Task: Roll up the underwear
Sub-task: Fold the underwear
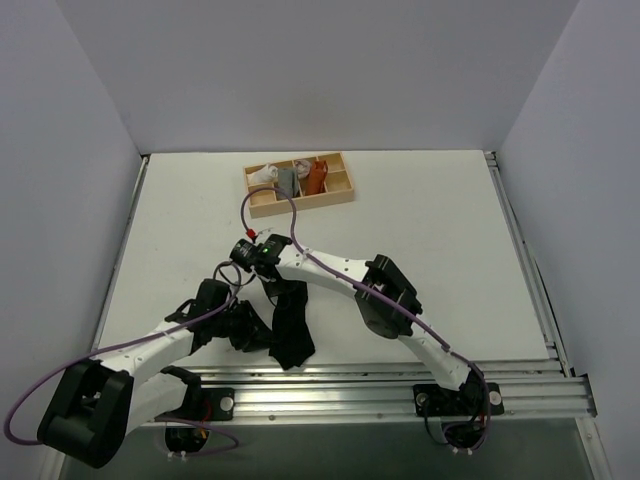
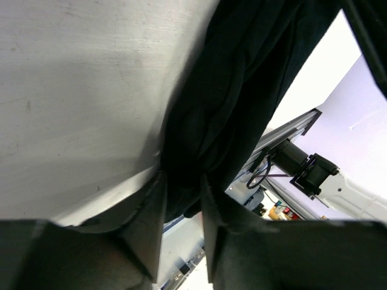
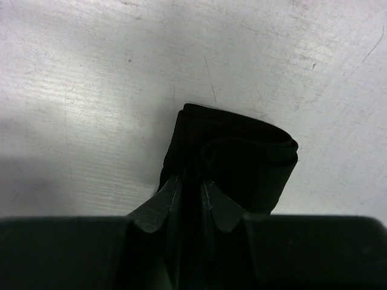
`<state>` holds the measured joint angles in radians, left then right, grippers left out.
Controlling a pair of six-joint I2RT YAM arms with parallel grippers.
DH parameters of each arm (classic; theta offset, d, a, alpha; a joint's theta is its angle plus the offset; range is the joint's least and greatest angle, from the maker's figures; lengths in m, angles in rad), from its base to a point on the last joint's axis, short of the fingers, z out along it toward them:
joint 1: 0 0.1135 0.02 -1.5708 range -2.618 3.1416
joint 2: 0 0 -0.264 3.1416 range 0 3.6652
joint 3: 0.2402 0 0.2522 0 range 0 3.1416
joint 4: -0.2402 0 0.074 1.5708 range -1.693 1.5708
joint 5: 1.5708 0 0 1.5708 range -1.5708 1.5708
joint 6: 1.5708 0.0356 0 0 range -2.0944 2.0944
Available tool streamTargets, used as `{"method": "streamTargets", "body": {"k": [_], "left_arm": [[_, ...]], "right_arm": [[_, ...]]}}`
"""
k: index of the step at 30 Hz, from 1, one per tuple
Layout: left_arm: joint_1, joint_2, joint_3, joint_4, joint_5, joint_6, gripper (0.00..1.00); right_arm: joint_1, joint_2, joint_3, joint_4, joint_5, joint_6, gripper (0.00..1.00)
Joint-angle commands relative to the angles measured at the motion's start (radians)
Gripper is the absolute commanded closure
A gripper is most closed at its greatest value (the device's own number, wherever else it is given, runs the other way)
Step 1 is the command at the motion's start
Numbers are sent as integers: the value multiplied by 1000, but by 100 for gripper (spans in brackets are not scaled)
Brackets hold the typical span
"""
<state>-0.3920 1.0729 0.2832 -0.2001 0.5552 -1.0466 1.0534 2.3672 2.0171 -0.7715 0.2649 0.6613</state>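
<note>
The black underwear [image 1: 291,325] lies folded into a long narrow strip on the white table, running from the middle toward the near edge. My right gripper [image 1: 268,272] is shut on its far end; in the right wrist view the cloth [image 3: 236,158] sits pinched between the fingers [image 3: 164,205] with a folded band beyond them. My left gripper [image 1: 258,338] is partly open at the near part of the strip; in the left wrist view the dark cloth [image 2: 224,103] runs up from between the fingers [image 2: 148,223].
A small wooden tray [image 1: 298,185] with white, grey and orange-brown cloth rolls stands at the back of the table. Metal rails [image 1: 400,385] run along the near edge. White walls close the sides.
</note>
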Motion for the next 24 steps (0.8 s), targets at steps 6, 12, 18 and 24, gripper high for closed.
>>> {"method": "streamTargets", "body": {"k": [6,12,18,24], "left_arm": [[-11,44,-10,103,17,-27,83],[-13,44,-6,105,14,-32,87],[-13,47,11,94,12,-27,86],[-13,47,4,96,12,-29,85]], "right_arm": [[-12,-11,23,-51,24,18,100],[-18,-28,9,-37,0,4,81],[-21,-54,-9,-17,-7,6,71],[-26,-83,-60,18,-21,20,72]]}}
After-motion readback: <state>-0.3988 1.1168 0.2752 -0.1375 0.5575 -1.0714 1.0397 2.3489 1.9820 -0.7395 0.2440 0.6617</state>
